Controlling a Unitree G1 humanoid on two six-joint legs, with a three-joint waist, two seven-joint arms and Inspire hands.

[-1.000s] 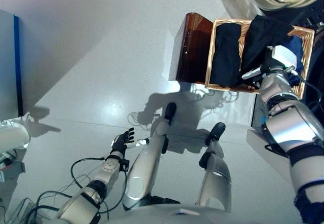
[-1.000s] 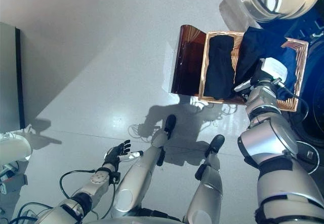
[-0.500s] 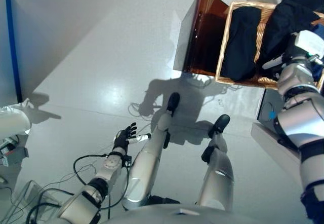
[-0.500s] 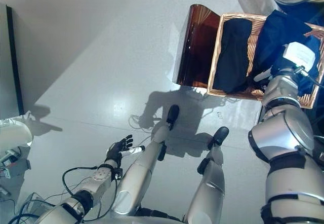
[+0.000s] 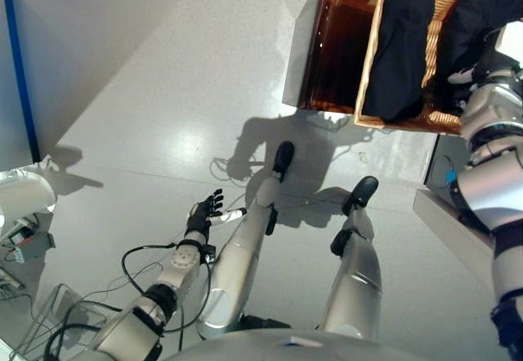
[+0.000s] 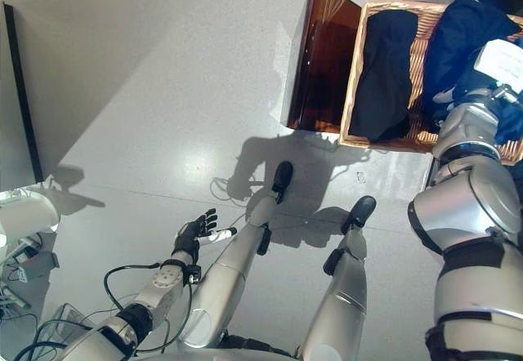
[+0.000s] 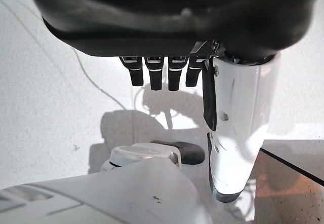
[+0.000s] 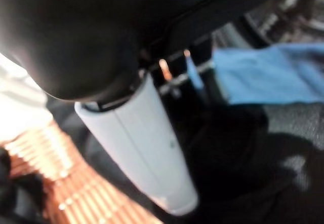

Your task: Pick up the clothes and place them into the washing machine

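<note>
Eye views: reaching right hand into basket among dark clothes, grip impossible to tell; no readable writing; whole picture shifting, basket sitting higher than before. Left wrist: hanging left hand relaxed over floor, grasping nothing. Right wrist: showing thumb over dark cloth.

dark left hand held low at the end of a bent silver-grey arm, fingers straight and spread, white-covered thumb standing out beside them. dark right hand stretched far forward on a straightened arm, fingers hidden, only its white-covered thumb showing.
</note>
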